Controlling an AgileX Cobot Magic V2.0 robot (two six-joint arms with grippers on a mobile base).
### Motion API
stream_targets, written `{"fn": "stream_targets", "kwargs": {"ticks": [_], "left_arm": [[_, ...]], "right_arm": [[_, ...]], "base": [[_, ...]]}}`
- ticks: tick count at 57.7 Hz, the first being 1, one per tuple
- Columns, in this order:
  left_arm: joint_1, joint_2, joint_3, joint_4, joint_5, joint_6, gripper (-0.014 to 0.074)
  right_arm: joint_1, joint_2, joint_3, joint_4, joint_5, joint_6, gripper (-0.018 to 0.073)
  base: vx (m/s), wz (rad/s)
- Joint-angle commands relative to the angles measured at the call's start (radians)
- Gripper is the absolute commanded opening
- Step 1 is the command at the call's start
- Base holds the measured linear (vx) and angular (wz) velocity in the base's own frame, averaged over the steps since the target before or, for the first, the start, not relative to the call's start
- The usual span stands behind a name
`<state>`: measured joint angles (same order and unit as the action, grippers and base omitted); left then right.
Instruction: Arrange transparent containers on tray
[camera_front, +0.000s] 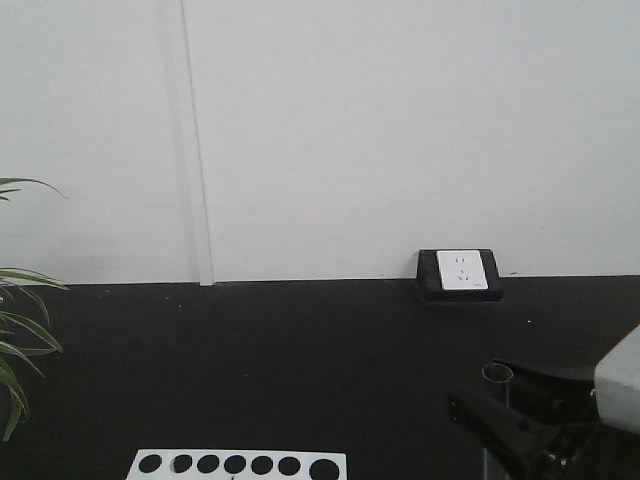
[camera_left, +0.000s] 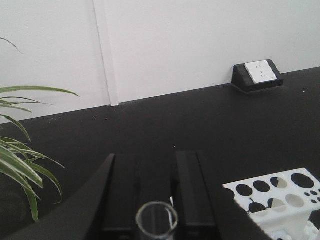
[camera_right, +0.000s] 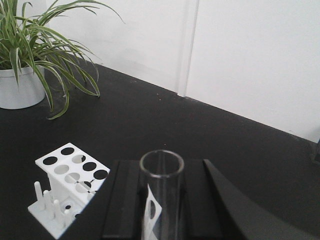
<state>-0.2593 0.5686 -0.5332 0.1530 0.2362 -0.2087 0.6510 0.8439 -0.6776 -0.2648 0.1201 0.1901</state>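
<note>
A clear glass test tube (camera_left: 157, 221) stands upright between the black fingers of my left gripper (camera_left: 156, 159), which is shut on it; only the tube's round mouth shows. My right gripper (camera_right: 161, 163) is shut on a second clear test tube (camera_right: 161, 200), also upright with its rimmed mouth on top. In the front view this right gripper (camera_front: 505, 397) sits at the lower right, with its tube's mouth (camera_front: 497, 373) poking up. The white rack is in view in every frame.
A white rack with round holes (camera_left: 272, 197) (camera_right: 70, 172) (camera_front: 240, 465) stands on the black table between the arms. A potted plant (camera_right: 30, 55) is at the table's left. A white socket block (camera_front: 460, 272) sits against the back wall.
</note>
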Motion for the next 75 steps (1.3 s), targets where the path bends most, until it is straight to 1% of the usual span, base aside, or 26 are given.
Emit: {"fn": "stream_targets", "kwargs": {"ticks": [1,44,75], "left_arm": [[-0.006,0.003,-0.027,-0.005,-0.078,-0.005,-0.0006],[-0.006,0.003,-0.027,-0.005,-0.078,-0.005,-0.0006],[-0.006,0.003,-0.027,-0.005,-0.078,-0.005,-0.0006]], "right_arm": [[-0.003,-0.01,-0.031,-0.005,-0.081,-0.01,-0.0013],[-0.003,-0.01,-0.031,-0.005,-0.081,-0.01,-0.0013],[-0.003,-0.01,-0.031,-0.005,-0.081,-0.01,-0.0013]], "base": [[0.0,0.0],[-0.01,0.0],[-0.2,-0.05]]}}
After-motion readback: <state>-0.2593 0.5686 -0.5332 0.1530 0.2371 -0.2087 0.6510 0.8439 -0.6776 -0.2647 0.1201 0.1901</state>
